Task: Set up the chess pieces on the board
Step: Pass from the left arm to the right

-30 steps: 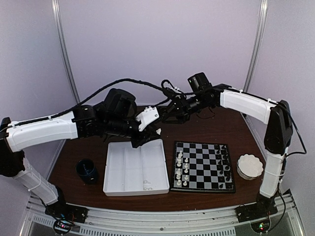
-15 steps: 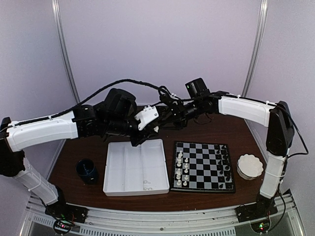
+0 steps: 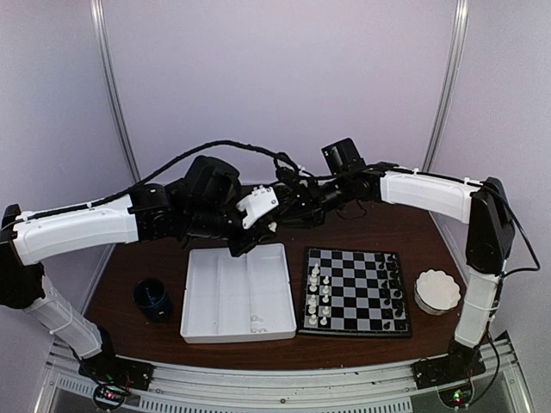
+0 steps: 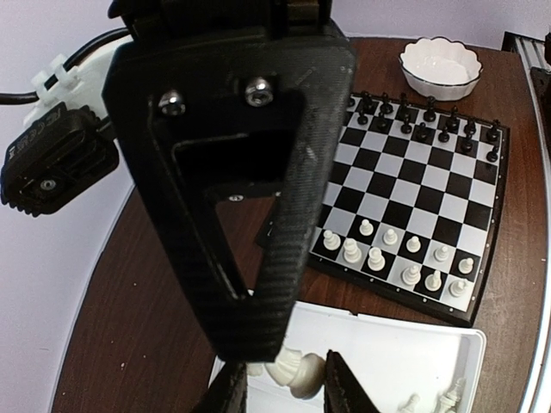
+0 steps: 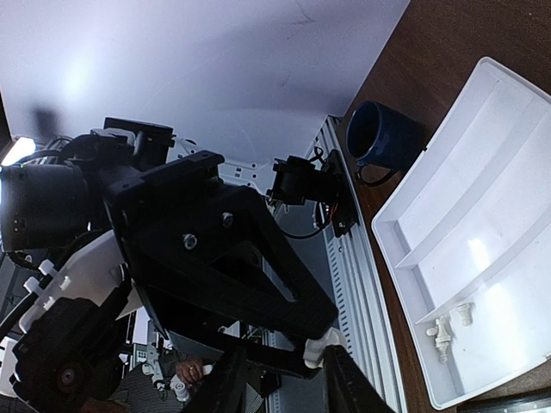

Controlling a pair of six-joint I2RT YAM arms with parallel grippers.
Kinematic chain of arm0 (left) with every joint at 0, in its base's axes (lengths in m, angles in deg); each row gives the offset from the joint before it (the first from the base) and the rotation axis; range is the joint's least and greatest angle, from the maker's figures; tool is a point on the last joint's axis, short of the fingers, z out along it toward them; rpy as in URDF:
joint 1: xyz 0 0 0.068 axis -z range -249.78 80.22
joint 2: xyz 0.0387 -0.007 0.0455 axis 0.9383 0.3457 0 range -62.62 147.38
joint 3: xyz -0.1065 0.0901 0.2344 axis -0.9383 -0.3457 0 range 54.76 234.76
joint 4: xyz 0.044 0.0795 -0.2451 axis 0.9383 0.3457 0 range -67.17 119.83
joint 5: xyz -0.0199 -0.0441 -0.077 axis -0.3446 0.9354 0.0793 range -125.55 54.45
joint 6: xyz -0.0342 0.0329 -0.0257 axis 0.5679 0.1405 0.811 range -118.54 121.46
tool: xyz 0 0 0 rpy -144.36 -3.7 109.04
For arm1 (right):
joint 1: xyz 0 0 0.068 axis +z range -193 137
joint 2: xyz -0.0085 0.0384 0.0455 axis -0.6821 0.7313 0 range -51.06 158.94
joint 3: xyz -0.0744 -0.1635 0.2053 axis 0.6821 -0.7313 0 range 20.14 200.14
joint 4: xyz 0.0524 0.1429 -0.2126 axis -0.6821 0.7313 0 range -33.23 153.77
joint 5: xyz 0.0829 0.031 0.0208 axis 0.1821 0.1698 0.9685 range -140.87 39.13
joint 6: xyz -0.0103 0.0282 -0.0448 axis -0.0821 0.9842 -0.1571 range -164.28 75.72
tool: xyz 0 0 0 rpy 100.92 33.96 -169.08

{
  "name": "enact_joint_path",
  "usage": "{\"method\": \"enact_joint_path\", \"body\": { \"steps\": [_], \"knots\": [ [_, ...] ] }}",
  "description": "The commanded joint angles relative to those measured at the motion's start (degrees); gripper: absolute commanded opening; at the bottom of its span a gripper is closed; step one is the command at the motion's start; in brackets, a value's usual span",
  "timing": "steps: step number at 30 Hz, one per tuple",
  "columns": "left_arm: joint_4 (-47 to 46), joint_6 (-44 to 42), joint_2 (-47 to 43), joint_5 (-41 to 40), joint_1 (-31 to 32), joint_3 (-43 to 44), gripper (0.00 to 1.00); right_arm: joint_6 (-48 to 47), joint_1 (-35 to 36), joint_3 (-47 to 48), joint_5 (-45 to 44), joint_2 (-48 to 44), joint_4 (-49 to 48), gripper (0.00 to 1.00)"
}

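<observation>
My left gripper (image 3: 269, 226) hangs over the far edge of the white tray (image 3: 225, 297), shut on a white chess piece (image 4: 299, 375) held between its fingertips (image 4: 344, 389). My right gripper (image 3: 282, 205) meets it in the air from the right. Its jaws stand open around the same piece (image 5: 319, 348), one carbon finger (image 4: 250, 172) lying over the piece. The board (image 3: 360, 268) lies right of the tray, with white pieces (image 3: 318, 297) in its left columns and black pieces (image 3: 394, 288) in its right ones. A few white pieces (image 3: 256, 321) remain in the tray.
A white scalloped bowl (image 3: 436, 290) sits right of the board. A dark blue cup (image 3: 152, 298) stands left of the tray. The tray (image 5: 482, 232) and cup (image 5: 383, 138) also show in the right wrist view. Cables loop between the arms.
My right gripper has closed partway around the white piece. My left arm has stayed in place with the piece.
</observation>
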Motion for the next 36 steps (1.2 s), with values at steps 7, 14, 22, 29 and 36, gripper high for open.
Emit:
{"method": "enact_joint_path", "body": {
  "steps": [7,14,22,29,36],
  "knots": [
    [-2.47,-0.04,0.59,0.01,0.18,1.74,0.3,0.29,1.11,-0.09,0.92,-0.6,-2.5,0.25],
    [-2.44,-0.02,0.69,0.42,0.21,1.84,0.3,-2.84,1.28,1.36,-0.58,0.57,1.63,0.26],
    [-2.43,-0.16,1.59,0.32,0.21,2.0,0.3,-5.98,1.37,2.52,-2.09,1.44,5.44,0.28],
    [-2.44,-0.11,2.31,0.82,0.16,2.66,0.3,-8.88,1.46,3.67,-3.49,2.15,9.11,0.23],
    [-2.53,0.14,2.89,1.73,0.18,2.98,0.3,-9.65,1.45,4.05,-4.06,2.79,9.75,0.07]
  ]
}}
